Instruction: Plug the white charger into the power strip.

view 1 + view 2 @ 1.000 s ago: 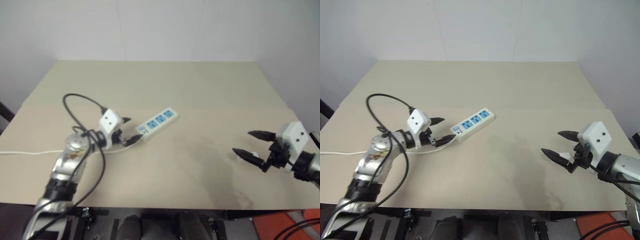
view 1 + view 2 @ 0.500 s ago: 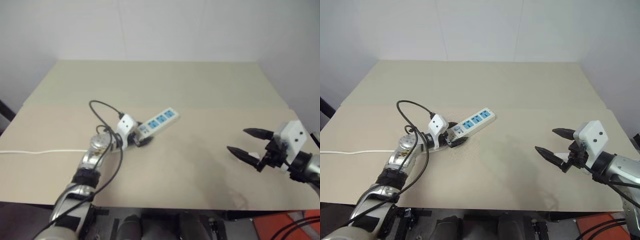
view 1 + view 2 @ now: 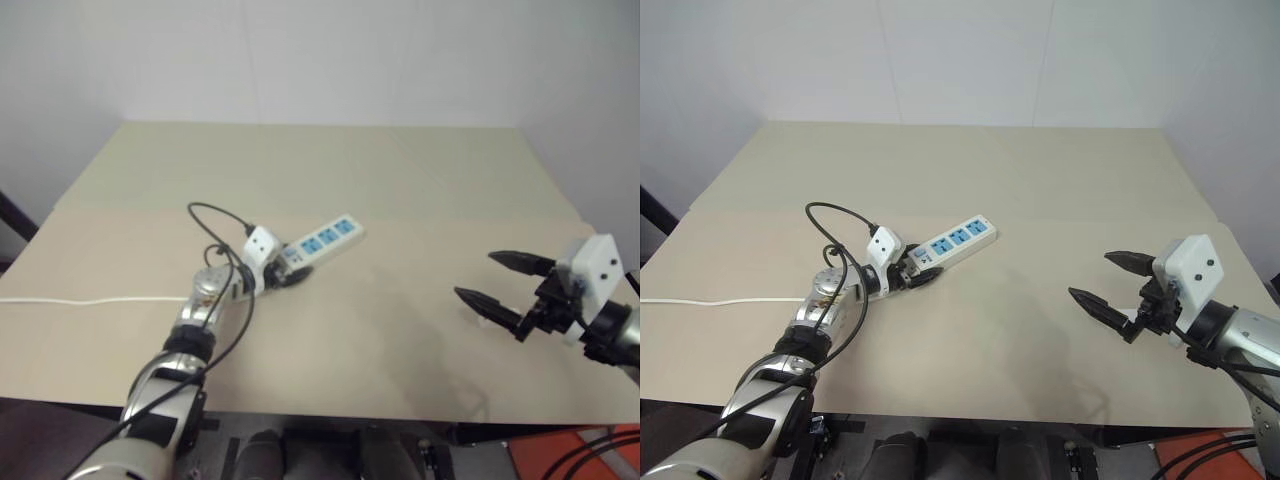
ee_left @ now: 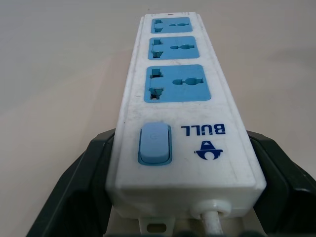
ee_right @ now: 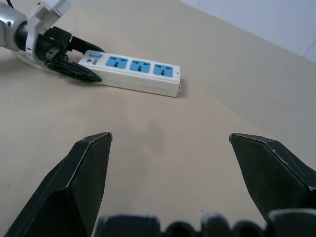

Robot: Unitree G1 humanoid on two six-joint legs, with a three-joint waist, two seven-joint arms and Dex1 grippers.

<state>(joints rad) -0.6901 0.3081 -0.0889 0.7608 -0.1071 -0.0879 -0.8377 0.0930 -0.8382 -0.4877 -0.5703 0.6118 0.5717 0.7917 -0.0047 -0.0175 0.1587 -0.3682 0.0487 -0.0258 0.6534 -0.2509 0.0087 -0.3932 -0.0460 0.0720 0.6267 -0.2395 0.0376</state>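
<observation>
Between the left gripper's (image 3: 916, 277) fingers (image 4: 79, 187) sits the strip's (image 3: 955, 240) switch end, not yet clamped, sockets running away from it. Right gripper (image 3: 1112, 283) hangs spread, nothing held, well apart from strip.

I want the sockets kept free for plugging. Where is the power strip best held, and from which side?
Hold the power strip by its switch end, coming in along its length from the cord side. The long sides there are flat and parallel, and the left gripper is closing on them, leaving all three blue sockets uncovered.

Glossy plastic power strip (image 4: 185, 106) (matt tabletop (image 3: 1040, 180))
</observation>
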